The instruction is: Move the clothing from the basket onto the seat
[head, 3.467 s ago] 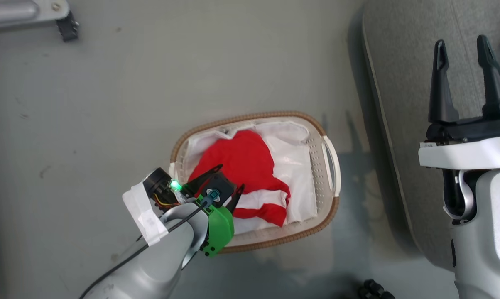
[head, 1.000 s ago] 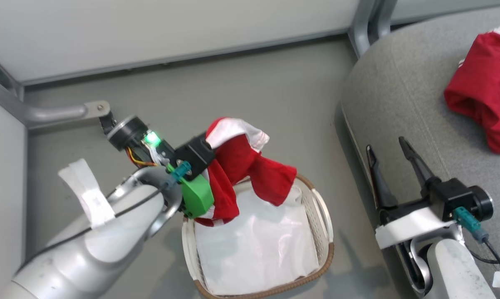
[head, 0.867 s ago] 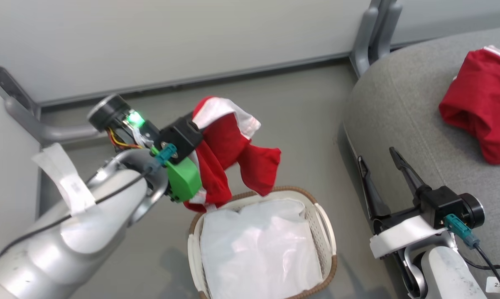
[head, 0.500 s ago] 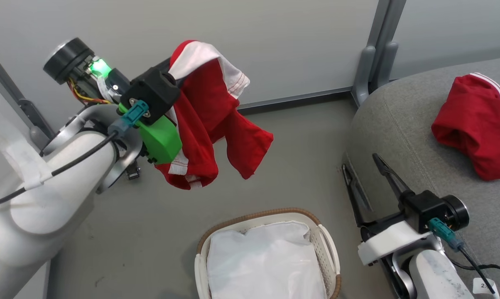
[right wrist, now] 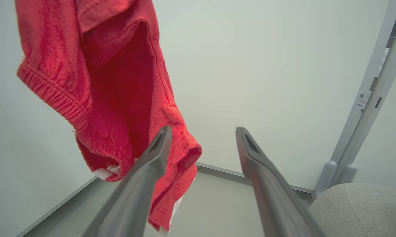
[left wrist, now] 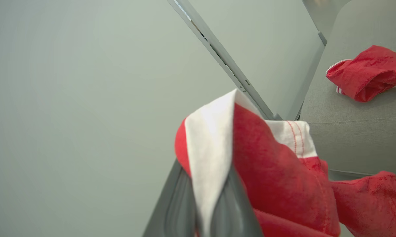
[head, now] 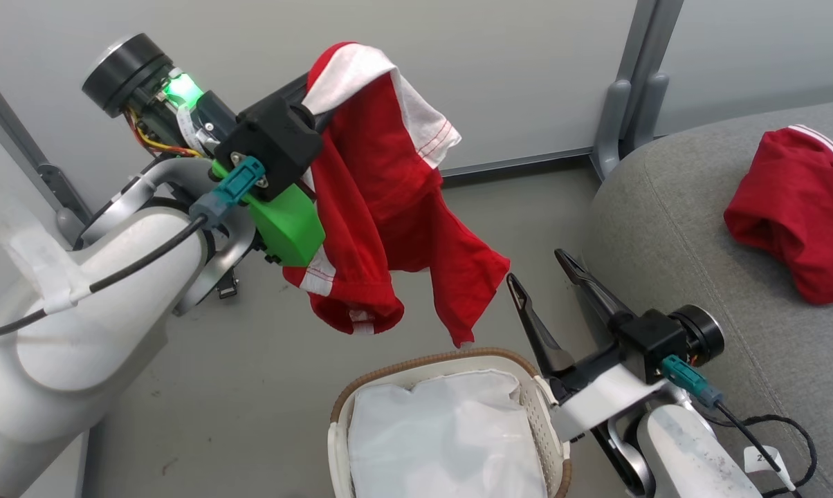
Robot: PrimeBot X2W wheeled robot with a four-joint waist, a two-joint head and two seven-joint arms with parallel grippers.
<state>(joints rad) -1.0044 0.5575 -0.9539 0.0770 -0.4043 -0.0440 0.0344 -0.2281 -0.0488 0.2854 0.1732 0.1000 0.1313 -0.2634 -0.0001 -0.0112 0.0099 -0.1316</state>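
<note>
Garment (head: pixel 378 207) hem hangs above basket (head: pixel 423 362) rim, apart from seat (head: pixel 665 221).

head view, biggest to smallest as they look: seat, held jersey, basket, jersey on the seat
1. seat
2. held jersey and basket, about alike; basket is cut off, jersey likely hangs nearer the camera
3. jersey on the seat

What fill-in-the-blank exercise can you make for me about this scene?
1. The left gripper is ____ on a red and white shirt hanging in the air.
2. The right gripper has its jaws ____ and holds nothing.
3. In the basket lies a ____ liner.
4. A second shirt lies ____ the grey seat.

Missing words: shut; open; white; on.
</note>
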